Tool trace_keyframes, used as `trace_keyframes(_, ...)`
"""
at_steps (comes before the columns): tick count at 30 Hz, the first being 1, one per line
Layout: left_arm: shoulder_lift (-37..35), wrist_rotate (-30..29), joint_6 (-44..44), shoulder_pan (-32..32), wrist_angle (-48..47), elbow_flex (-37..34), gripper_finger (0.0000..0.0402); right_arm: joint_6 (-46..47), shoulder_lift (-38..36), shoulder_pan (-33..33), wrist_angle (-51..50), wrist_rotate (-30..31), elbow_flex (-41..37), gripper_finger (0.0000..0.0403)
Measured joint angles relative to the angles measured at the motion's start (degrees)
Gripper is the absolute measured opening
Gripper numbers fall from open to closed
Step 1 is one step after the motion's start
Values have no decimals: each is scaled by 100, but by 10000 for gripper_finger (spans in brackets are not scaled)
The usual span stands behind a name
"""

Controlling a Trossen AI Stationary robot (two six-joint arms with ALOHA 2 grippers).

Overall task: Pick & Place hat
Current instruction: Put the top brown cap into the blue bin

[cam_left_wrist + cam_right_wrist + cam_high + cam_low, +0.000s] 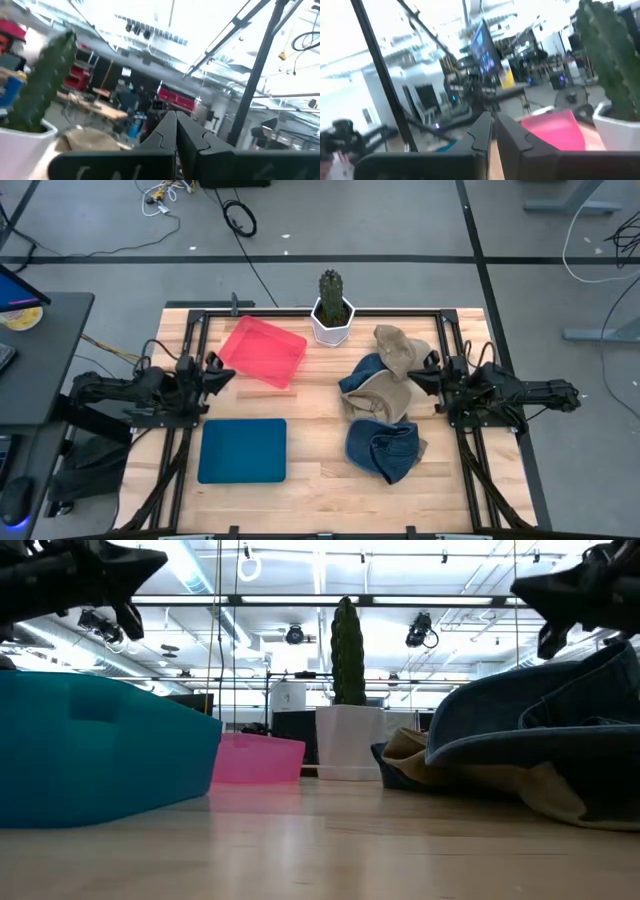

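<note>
Both arms are held raised at the table's two sides, stretched level and pointing in toward the middle. The left gripper (pixel 222 373) hangs above the wood between the pink tray (pixel 262 351) and the teal tray (pixel 243 450), its fingers (pixel 170 135) pressed fully together with nothing between them. The right gripper (pixel 417 374) faces it from the other side, hovering just beside the pile of hats; its fingers (pixel 492 131) stand nearly together with only a thin slit showing, and they hold nothing.

The hats lie on the right half of the table: a tan hat (pixel 398 348) next to the white pot of the cactus (pixel 332 305), a blue and tan hat (pixel 378 390) below it, and a blue denim hat (pixel 384 450) nearest the front edge. Both trays look empty from above. From table height, the denim hat (pixel 540 730) fills the right foreground, well below the right arm
</note>
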Motion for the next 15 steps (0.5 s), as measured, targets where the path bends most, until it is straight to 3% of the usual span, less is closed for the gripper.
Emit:
trace_keyframes(6, 27, -534, 562, 0, 271, 179, 3, -499, -1, 0, 798, -97, 10, 31)
trace_keyframes(15, 1169, -579, 2089, 0, 2, 1570, 3, -1318, 523, 0, 261, 230, 1219, 31)
